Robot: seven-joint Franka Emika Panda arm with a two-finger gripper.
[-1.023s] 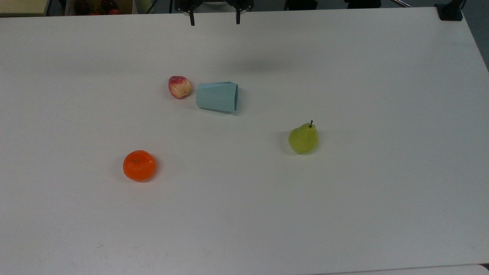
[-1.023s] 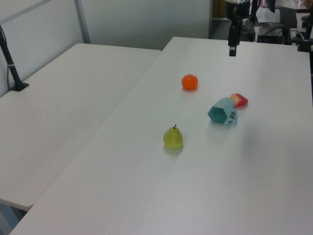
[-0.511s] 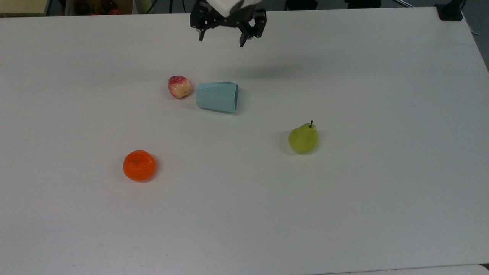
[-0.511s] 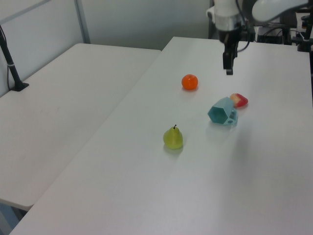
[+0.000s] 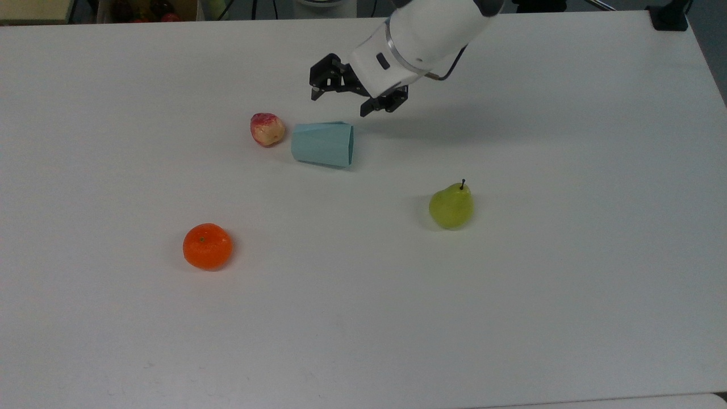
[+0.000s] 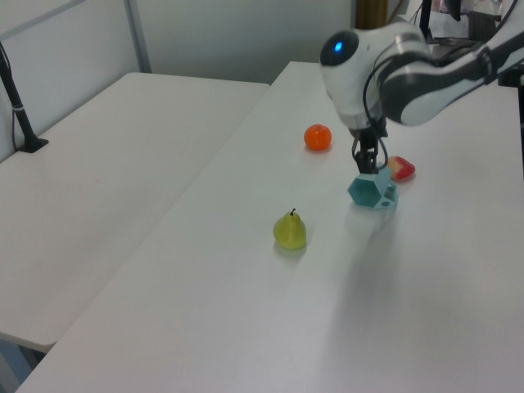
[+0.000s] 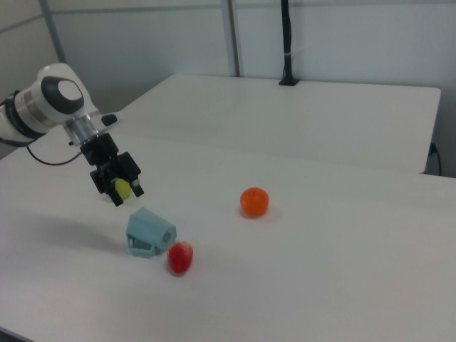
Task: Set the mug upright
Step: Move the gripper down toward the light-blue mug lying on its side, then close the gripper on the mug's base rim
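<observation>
The mug [image 5: 322, 145] is a pale blue faceted cup lying on its side on the white table [image 5: 511, 295], its wide rim toward the top view's right. In the left view the mug [image 6: 372, 191] shows its hexagonal opening; in the right view the mug [image 7: 148, 232] lies beside a red fruit. My gripper [image 5: 339, 105] hangs open just behind the mug's rim end, above the table and apart from it. In the left view the gripper [image 6: 368, 164] hovers right over the mug; in the right view the gripper [image 7: 117, 192] is up and left of it.
A red-and-cream fruit [image 5: 267, 129] sits close to the mug's base on the top view's left. An orange [image 5: 207, 246] lies nearer the front left, a green pear [image 5: 451, 205] to the front right. A second white table [image 6: 106, 180] adjoins in the left view.
The arm has come forward and down from the table's far edge to just behind the mug, turning its wrist. The fingers stayed open. Mug and fruits have not moved.
</observation>
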